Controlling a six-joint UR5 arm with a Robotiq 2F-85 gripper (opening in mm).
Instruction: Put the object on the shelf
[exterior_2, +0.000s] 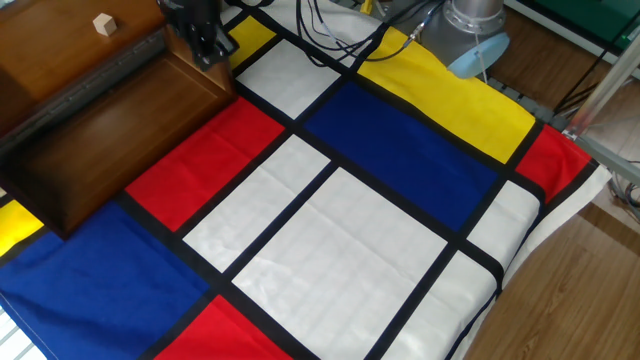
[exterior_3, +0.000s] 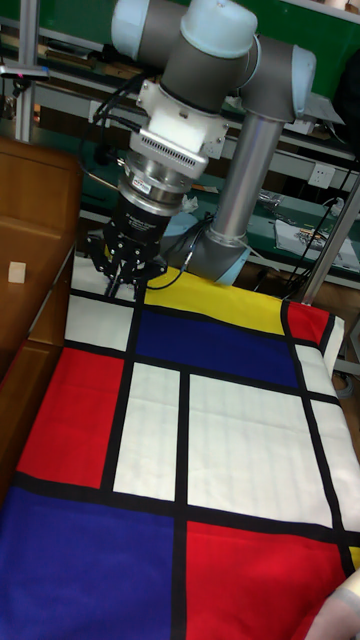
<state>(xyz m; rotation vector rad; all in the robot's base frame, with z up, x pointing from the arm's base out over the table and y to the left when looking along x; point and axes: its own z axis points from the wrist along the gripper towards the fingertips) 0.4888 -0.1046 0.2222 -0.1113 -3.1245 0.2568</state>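
The object, a tiny pale tan cube (exterior_2: 104, 23), rests alone on the top board of the dark brown shelf (exterior_2: 70, 55) at the far left. It also shows in the tall fixed view as the cube (exterior_3: 17, 272) on the shelf (exterior_3: 30, 200). My gripper (exterior_2: 210, 45) hangs just right of the shelf's upright side panel, above the cloth and well apart from the cube. In the tall fixed view the gripper (exterior_3: 122, 285) points down with its black fingers spread and nothing between them.
A cloth of red, blue, yellow and white panels (exterior_2: 330, 230) covers the table. The arm's base (exterior_2: 470, 35) and loose cables (exterior_2: 330, 25) sit at the back. The table's edge and a metal post (exterior_2: 600, 100) are at the right.
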